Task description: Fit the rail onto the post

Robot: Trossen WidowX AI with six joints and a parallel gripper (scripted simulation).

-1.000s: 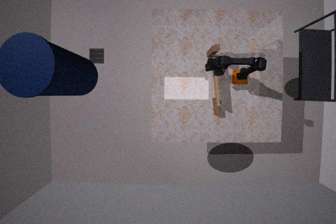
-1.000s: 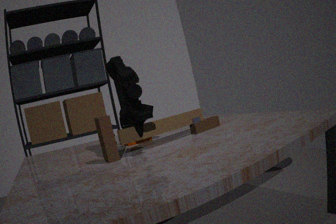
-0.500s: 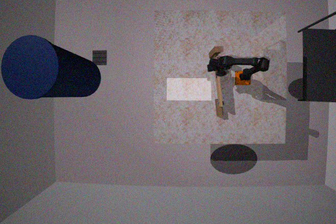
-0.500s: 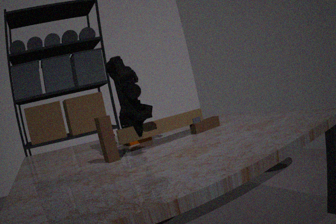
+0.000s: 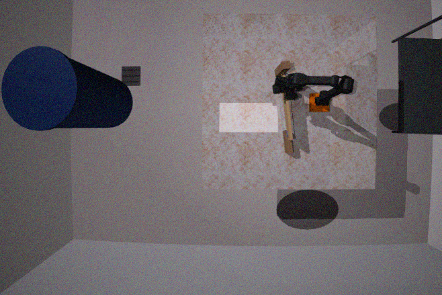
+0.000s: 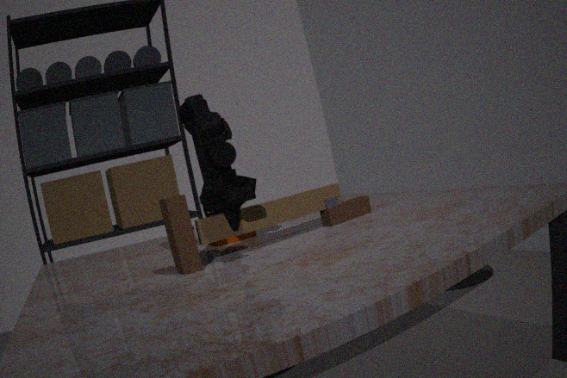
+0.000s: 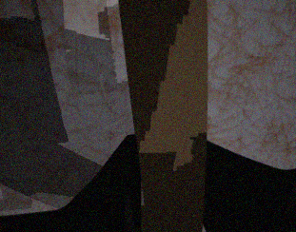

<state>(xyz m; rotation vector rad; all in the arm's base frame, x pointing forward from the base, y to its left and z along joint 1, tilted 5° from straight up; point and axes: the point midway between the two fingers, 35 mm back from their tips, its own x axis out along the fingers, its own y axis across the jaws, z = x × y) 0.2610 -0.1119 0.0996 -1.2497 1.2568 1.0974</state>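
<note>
The wooden rail (image 5: pixel 288 119) (image 6: pixel 293 207) (image 7: pixel 183 107) has its far end at the grey bracket (image 6: pixel 331 202) on the low footboard block (image 5: pixel 288 146) (image 6: pixel 350 211). Its near end is raised off the table, close to the upright post (image 5: pixel 283 66) (image 6: pixel 179 234). A narrow gap shows between them in the exterior view. My gripper (image 6: pixel 234 222) (image 7: pixel 153 139) is shut on the rail near its post end, with a dark finger on each side in the wrist view. The holes are hidden and the pegs cannot be made out clearly. I cannot tell whether the rail is exactly level.
The arm's orange base plate (image 5: pixel 314 107) (image 6: pixel 233 239) is on the table beside the rail. The arm (image 5: pixel 318 80) reaches over from it. A bright rectangular patch (image 5: pixel 246 117) lies on the table across the rail from the base. A shelf rack (image 6: pixel 98 83) stands in the background.
</note>
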